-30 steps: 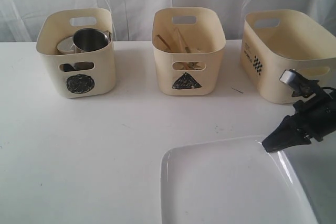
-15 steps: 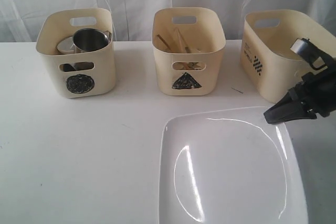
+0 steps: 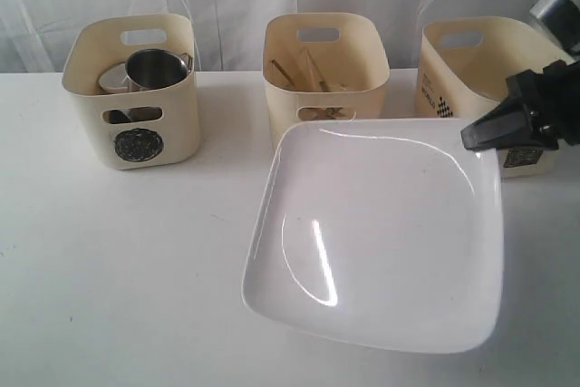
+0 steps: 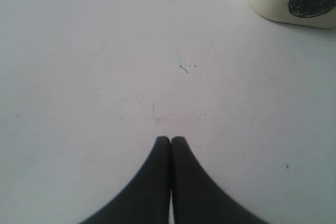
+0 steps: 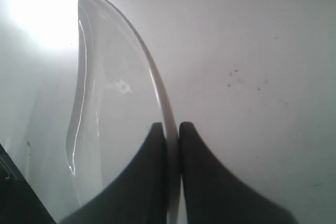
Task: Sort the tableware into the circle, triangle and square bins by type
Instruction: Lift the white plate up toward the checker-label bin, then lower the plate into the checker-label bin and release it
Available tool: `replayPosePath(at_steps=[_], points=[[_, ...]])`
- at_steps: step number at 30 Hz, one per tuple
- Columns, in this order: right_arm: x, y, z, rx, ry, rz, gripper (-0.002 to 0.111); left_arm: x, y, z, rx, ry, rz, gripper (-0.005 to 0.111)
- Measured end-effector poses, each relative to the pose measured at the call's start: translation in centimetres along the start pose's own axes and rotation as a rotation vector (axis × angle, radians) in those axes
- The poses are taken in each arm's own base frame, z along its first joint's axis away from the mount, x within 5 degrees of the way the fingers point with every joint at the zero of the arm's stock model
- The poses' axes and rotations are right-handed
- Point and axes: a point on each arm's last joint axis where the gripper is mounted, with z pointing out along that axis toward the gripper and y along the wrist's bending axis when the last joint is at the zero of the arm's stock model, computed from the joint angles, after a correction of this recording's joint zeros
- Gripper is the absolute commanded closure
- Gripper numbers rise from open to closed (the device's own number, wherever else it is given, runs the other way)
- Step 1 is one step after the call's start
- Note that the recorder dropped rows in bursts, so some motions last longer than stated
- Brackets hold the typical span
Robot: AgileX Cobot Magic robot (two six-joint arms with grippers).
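1. While the right arm held its load, the white tabletop (image 3: 109,251) carried three cream bins in a row along its far edge.
2. Clear of the tabletop at its gripped side, the large white plate (image 3: 381,233) was tilted with its glossy face towards the exterior camera. It hid the lower front of the middle bin and overlapped the right one. I could not tell whether its low edge touched the tabletop.
3. Widest of the three, the square bin (image 3: 471,70) stood at the right, just behind the plate's gripped corner, with its front mostly covered.
4. At the left stood the circle bin (image 3: 131,88), and the triangle bin (image 3: 326,70) stood in the middle, well apart from it.
5. One steel mug (image 3: 156,68) stood upright inside the circle bin, and wooden chopsticks (image 3: 299,72) leaned inside the triangle bin.
6. Clenched on the plate's rim, the right claw (image 3: 467,139) had one finger on each face of the plate.
7. Pressed fully together on nothing, the left claw (image 4: 170,140) hung over bare tabletop near the circle bin.
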Motion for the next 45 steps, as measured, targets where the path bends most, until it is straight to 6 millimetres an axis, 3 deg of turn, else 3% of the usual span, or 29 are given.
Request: replayPosePath(at_steps=[10, 16, 23, 31, 37, 45], points=[[-5.0, 3.1, -5.0, 0.066, -0.165, -0.033, 0.108, 0.0, 0.0, 0.0, 0.000, 0.000, 0.000, 0.107], [-6.3, 2.4, -8.9, 0.131, -0.270, -0.010, 0.108, 0.0, 0.0, 0.0, 0.000, 0.000, 0.000, 0.107], [-6.3, 0.9, -12.8, 0.211, -0.364, 0.019, 0.108, 0.0, 0.0, 0.0, 0.000, 0.000, 0.000, 0.107], [-7.5, -1.3, -14.3, 0.201, -0.436, 0.054, 0.108, 0.0, 0.0, 0.0, 0.000, 0.000, 0.000, 0.107], [-9.6, -2.3, -15.4, 0.243, -0.538, 0.032, 0.108, 0.0, 0.0, 0.0, 0.000, 0.000, 0.000, 0.107], [-12.4, -5.2, -16.3, 0.333, -0.665, 0.033, 0.108, 0.0, 0.0, 0.0, 0.000, 0.000, 0.000, 0.107]])
